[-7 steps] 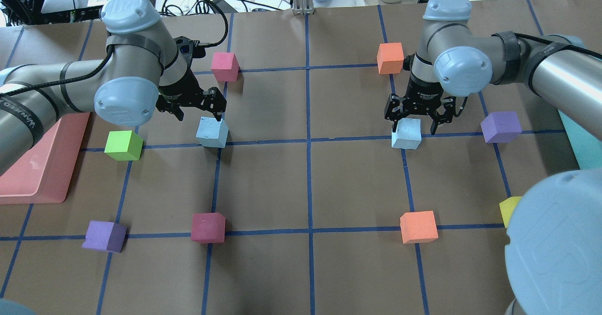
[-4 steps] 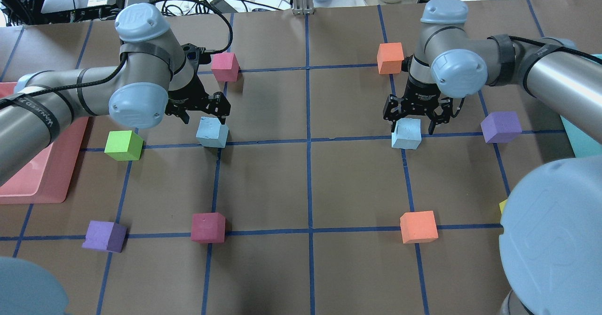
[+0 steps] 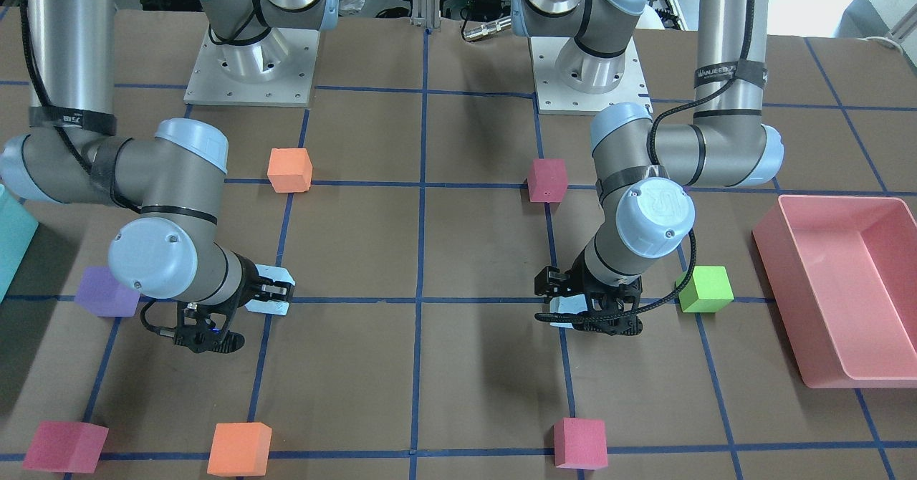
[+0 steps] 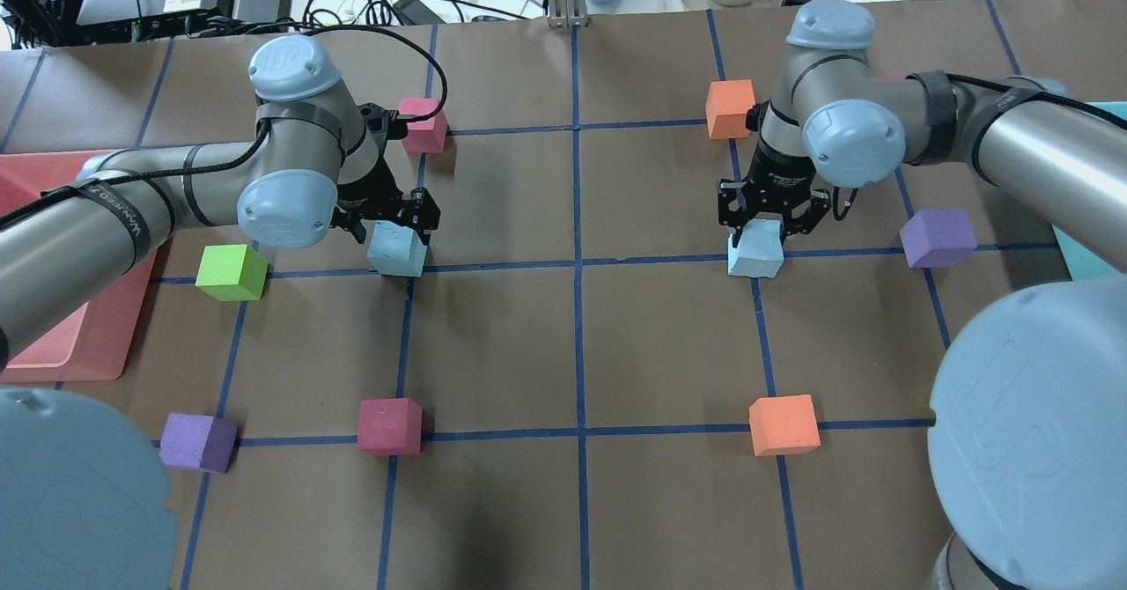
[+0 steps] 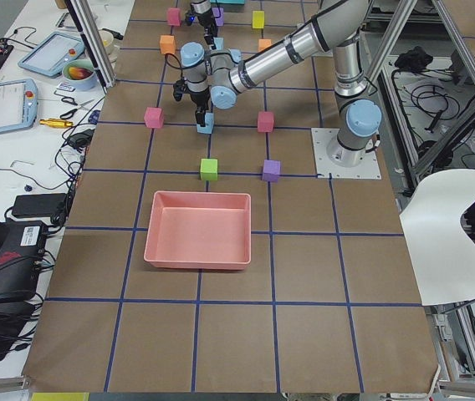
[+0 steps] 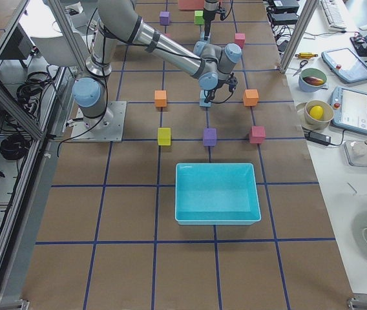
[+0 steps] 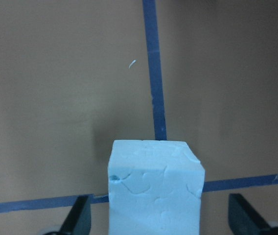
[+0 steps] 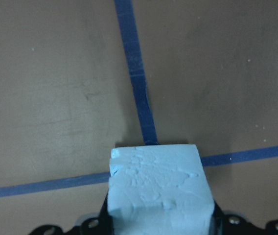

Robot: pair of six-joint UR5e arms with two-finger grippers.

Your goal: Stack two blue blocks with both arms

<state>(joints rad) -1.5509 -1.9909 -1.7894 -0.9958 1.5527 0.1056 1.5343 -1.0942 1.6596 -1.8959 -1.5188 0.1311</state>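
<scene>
Two pale blue blocks sit on the brown table. The left blue block (image 4: 396,250) lies on a tape crossing. My left gripper (image 4: 394,222) is lowered over it and open; the left wrist view shows the block (image 7: 154,188) between the fingers (image 7: 78,218) with gaps on both sides. The right blue block (image 4: 755,252) is between the fingers of my right gripper (image 4: 764,225), which is shut on it. In the right wrist view the black jaws press both sides of the block (image 8: 159,188). The block still rests on the table.
A green cube (image 4: 231,272) lies left of the left block, with a pink tray (image 3: 838,286) beyond it. A purple cube (image 4: 938,238) lies right of the right block. A crimson cube (image 4: 424,128) and an orange cube (image 4: 731,108) sit behind the grippers. A teal container (image 6: 217,192) stands at the right end.
My left gripper has moved forward and down until its open fingers straddle the left blue block. My right gripper has closed its fingers onto the right blue block.
</scene>
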